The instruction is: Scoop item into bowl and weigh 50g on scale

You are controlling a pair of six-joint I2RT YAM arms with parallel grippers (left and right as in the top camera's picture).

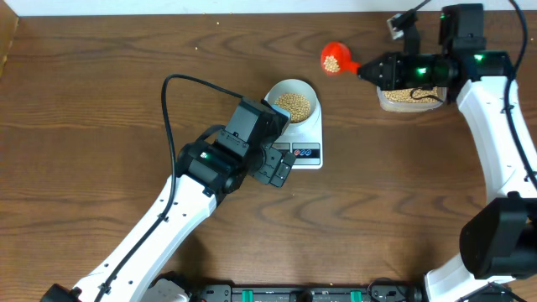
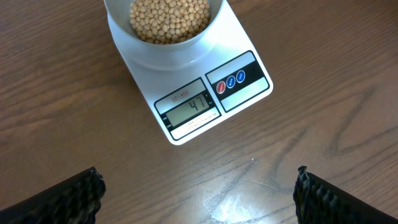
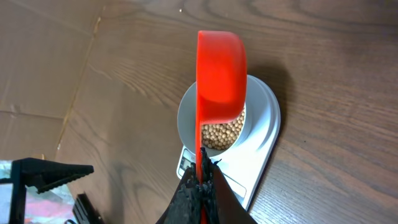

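The pale bowl [image 1: 294, 102] holds tan beans [image 1: 294, 104] and stands on the white scale [image 1: 304, 138]. In the left wrist view the scale's display [image 2: 189, 108] reads 47, with the bowl [image 2: 163, 46] above it. My right gripper [image 1: 367, 69] is shut on the handle of a red scoop [image 1: 334, 59], which holds a few beans to the upper right of the bowl. In the right wrist view the scoop [image 3: 219, 78] hangs in front of the bowl [image 3: 186, 118]. My left gripper [image 1: 283, 165] is open and empty, above the table beside the scale.
A clear plastic tub of beans [image 1: 409, 97] sits at the back right, under my right arm. A black cable [image 1: 180, 84] loops over the left arm. The table's pale edge shows at the far left [image 1: 7, 38].
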